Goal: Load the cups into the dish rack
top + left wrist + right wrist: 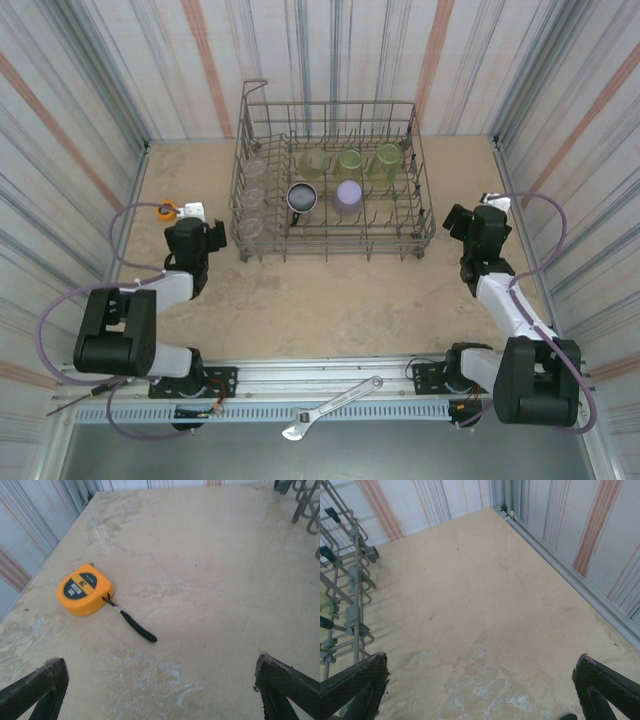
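Grey wire forms the dish rack [330,252], standing at the far middle of the table [330,305], and every cup I can count is inside it. Three clear cups [252,197] run down its left side, three yellow-green cups [349,163] line the back, and a black cup [302,198] sits beside a lavender cup [348,193] in front of those. Left of the rack, the left gripper [160,665] hangs over bare table with its jaws spread wide and nothing between them, an orange tape measure [84,589] lying just ahead. The right gripper [480,662], to the rack's right, is equally wide and empty. A wrench [330,408] rests on the near rail [300,375]
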`<control>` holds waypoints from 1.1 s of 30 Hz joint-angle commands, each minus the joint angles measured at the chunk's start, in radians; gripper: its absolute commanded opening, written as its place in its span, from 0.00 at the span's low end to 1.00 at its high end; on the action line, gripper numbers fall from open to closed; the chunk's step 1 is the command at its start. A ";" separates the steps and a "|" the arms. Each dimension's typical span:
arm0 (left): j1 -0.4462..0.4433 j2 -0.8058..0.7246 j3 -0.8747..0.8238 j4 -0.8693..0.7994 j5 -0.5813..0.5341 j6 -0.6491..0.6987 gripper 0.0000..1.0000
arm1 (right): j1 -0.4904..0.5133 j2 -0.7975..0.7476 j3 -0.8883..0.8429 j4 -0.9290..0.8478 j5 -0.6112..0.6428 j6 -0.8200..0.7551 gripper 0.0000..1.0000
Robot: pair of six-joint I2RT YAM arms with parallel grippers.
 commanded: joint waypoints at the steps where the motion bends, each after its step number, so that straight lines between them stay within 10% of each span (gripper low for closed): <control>1: -0.007 0.050 -0.031 0.151 0.023 0.035 0.99 | -0.006 -0.017 -0.043 0.098 0.002 -0.048 0.99; 33: 0.019 0.109 -0.062 0.251 0.157 0.056 0.99 | -0.013 0.226 -0.241 0.609 -0.076 -0.066 0.99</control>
